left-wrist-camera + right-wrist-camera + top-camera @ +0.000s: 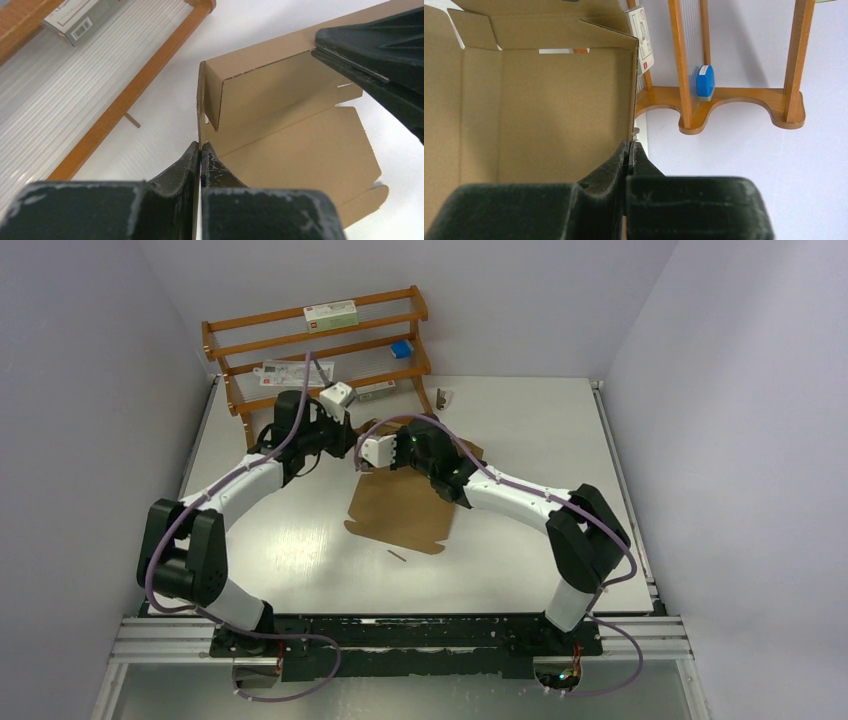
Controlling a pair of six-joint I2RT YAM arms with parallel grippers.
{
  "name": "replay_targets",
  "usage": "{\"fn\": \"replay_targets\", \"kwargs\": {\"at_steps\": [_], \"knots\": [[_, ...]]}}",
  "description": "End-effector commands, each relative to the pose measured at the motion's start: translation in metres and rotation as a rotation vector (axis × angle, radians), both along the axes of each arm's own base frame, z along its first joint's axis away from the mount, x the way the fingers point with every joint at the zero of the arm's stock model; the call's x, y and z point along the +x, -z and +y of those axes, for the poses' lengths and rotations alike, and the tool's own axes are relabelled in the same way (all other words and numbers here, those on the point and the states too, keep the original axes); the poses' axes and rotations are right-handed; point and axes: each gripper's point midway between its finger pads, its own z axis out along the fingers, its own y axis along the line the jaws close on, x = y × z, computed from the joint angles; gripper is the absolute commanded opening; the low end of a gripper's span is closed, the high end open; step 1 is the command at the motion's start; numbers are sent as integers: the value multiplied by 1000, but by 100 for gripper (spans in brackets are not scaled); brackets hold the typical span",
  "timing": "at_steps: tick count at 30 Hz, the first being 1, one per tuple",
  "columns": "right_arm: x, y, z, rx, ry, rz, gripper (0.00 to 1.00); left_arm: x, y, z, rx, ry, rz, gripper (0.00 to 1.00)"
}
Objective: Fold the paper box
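The paper box [405, 510] is plain brown cardboard, part flat on the table, with its far walls raised under both arms. My left gripper [200, 146] is shut on the thin edge of one upright wall [201, 100]; the box's inside [300, 145] lies to its right. My right gripper [630, 144] is shut on the edge of another raised wall [564, 110], with the box interior to its left. In the top view the left gripper [345, 425] and right gripper [362, 455] meet over the box's far end. The right gripper's finger [380, 55] shows in the left wrist view.
A wooden rack [310, 345] stands at the back left with white red-labelled cartons [330, 312] and a small blue box [402, 348]. A small dark object [443, 398] lies behind the box. A thin stick [397, 556] lies in front of it.
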Motion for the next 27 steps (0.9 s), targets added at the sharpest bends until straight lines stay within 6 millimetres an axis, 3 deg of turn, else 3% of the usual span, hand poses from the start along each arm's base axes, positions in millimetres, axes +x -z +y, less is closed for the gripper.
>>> {"fn": "replay_targets", "kwargs": {"at_steps": [1, 7, 18, 27], "knots": [[13, 0, 7, 6, -3, -55, 0, 9, -19, -4, 14, -36, -130, 5], [8, 8, 6, 17, -5, -59, 0, 6, 0, -11, 17, -116, -117, 5], [-18, 16, 0, 10, -6, -111, 0, -21, 1, -20, -112, -264, -169, 5], [-35, 25, -3, -49, -11, -182, 0, -43, 19, -23, -162, -351, -177, 5]]}}
